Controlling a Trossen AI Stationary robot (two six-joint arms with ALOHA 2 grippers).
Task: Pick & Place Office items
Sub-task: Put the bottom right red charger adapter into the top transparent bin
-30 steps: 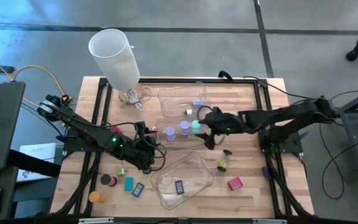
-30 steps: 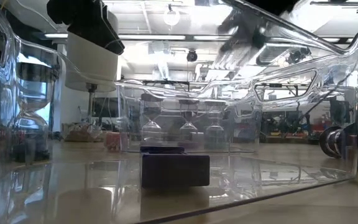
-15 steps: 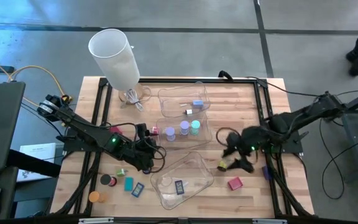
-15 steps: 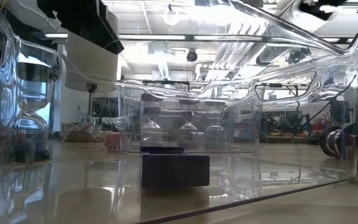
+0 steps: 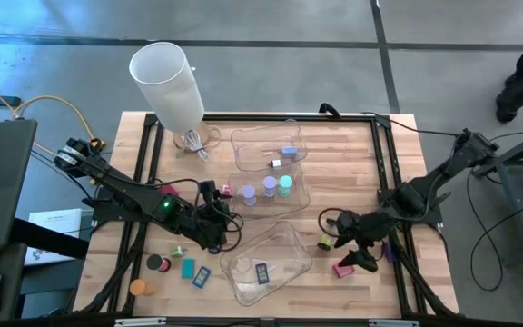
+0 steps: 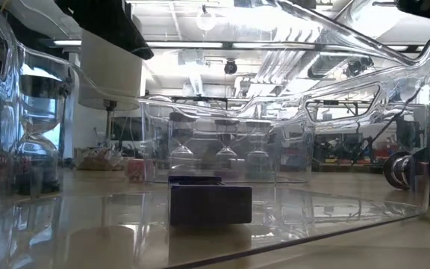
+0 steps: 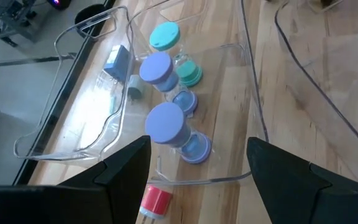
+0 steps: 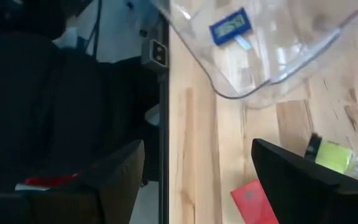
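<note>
From above, the right gripper (image 5: pixel 357 257) hangs with its fingers spread and nothing between them, high over the table's right front, well above a red block (image 5: pixel 341 268) and beside a yellow-green piece (image 5: pixel 324 242). The left gripper (image 5: pixel 228 224) waits, jaws also apart and empty, left of centre, beside the near tray (image 5: pixel 284 238), which holds a dark blue rectangle (image 5: pixel 261 272). The middle tray (image 5: pixel 304 189) carries two lilac cylinders (image 5: pixel 249 194) and a teal one (image 5: pixel 285 184); the far tray (image 5: pixel 240 141) holds a blue block (image 5: pixel 289 151). A pink piece (image 5: pixel 226 191) lies just left of the middle tray. At the left front lie a black cylinder (image 5: pixel 155 262), an orange one (image 5: pixel 137 287), a teal rectangle (image 5: pixel 187 267) and a blue rectangle (image 5: pixel 201 276). The white shade (image 5: pixel 167 84) leans over the far left corner.

At table height, the dark rectangle (image 6: pixel 210 205) sits inside the clear tray wall (image 6: pixel 394 134); only the left gripper's tips show.

The left wrist camera looks past its spread fingers (image 7: pixel 126 167) at the lilac cylinders (image 7: pixel 166 124), the teal cylinder (image 7: pixel 165 36), the blue block (image 7: pixel 116 60) and a red piece (image 7: pixel 156 200) close by its tips.

The right wrist camera shows its parted fingers (image 8: pixel 294 167), the red block (image 8: pixel 252 200) between them on the wood, the yellow-green piece (image 8: pixel 334 156), and the blue rectangle (image 8: pixel 230 25) in the tray
</note>
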